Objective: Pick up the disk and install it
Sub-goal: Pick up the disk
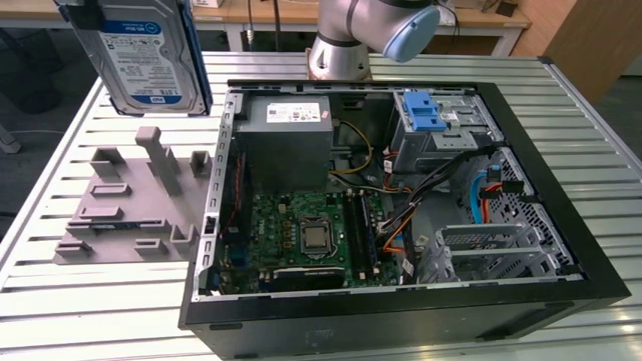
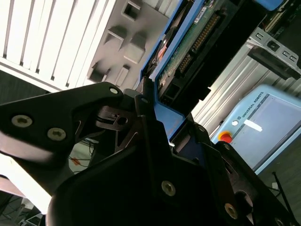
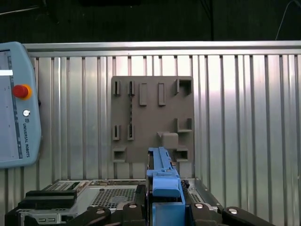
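Disk (image 1: pixel 146 60): glossy label (image 1: pixel 135 37) w/ blue plastic bracket (image 1: pixel 201 75); table (image 1: pixel 80 316) ribbed metal; fixture (image 1: pixel 120 210) matt grey plastic.

The exterior view's edge crops the disk (image 1: pixel 150 56), likely its bracket (image 1: pixel 204 75) too.

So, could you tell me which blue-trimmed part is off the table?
The disk, held aloft in the tool; the blue-latched cage sits inside the case.
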Controlling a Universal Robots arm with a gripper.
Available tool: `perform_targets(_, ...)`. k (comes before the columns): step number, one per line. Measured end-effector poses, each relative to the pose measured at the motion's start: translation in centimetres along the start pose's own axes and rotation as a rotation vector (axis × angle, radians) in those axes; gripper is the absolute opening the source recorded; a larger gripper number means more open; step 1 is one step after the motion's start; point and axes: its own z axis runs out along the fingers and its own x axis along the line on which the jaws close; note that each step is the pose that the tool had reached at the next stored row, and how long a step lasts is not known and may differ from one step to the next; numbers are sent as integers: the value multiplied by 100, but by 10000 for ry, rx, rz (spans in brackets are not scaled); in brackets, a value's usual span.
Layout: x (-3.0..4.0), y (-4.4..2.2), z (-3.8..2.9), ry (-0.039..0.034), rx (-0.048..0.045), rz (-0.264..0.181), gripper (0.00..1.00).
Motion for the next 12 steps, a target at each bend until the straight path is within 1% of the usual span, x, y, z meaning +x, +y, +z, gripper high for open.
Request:
perform_targets(2, 5, -41, 1, 0, 0, 1, 37)
perform_targets(7, 23, -206, 6, 0, 0, 1, 37)
perform_targets(12, 35, -391, 18, 2, 0, 0, 37)
